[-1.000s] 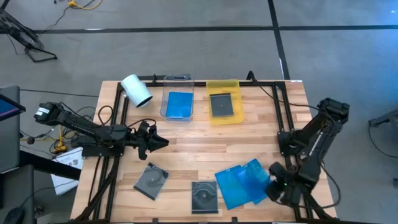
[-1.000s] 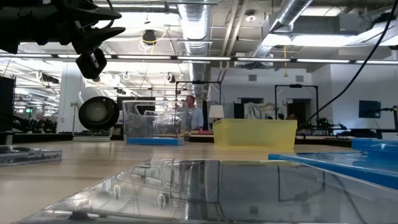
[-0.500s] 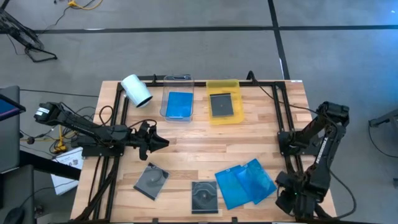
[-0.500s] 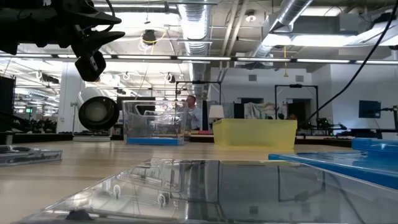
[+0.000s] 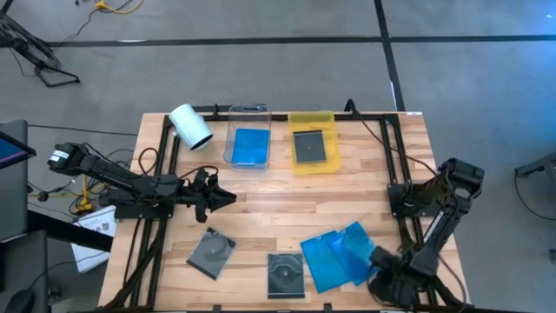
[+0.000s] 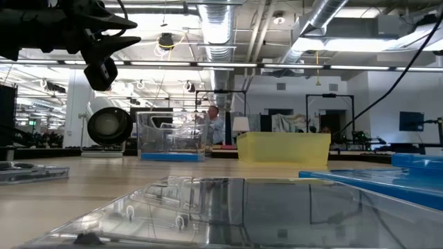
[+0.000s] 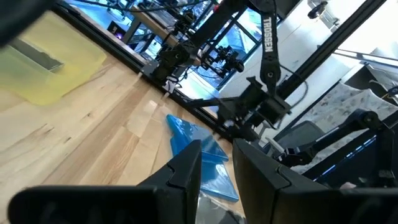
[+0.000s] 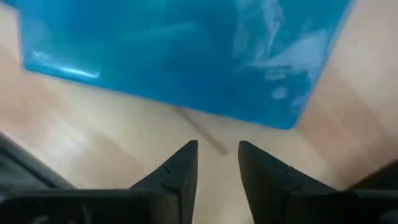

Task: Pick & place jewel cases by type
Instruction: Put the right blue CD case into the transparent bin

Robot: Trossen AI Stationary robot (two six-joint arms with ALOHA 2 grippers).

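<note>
Two overlapping translucent blue jewel cases (image 5: 341, 256) lie flat near the table's near edge. A grey case (image 5: 211, 252) and a clear case with a disc (image 5: 287, 274) lie to their left. Another blue case (image 5: 250, 145) lies in the clear tray, and a dark one (image 5: 310, 146) in the yellow tray. My right gripper (image 5: 380, 263) is part open and hovers at the blue cases' right edge. In its wrist view my right gripper (image 8: 217, 149) is over bare wood, just short of the blue case (image 8: 186, 56). My left gripper (image 5: 228, 197) waits part open above the table's left middle.
A white roll (image 5: 191, 126) lies at the far left corner. The clear tray (image 5: 248, 109) and yellow tray (image 5: 311, 116) stand side by side at the far edge. Black frame rails (image 5: 395, 156) run along the table's sides. Bare wood (image 5: 295, 204) lies between trays and cases.
My right gripper swung out toward the table's near right corner. It then came back left toward the blue cases' right edge, and its elbow sank. The cases have not moved.
</note>
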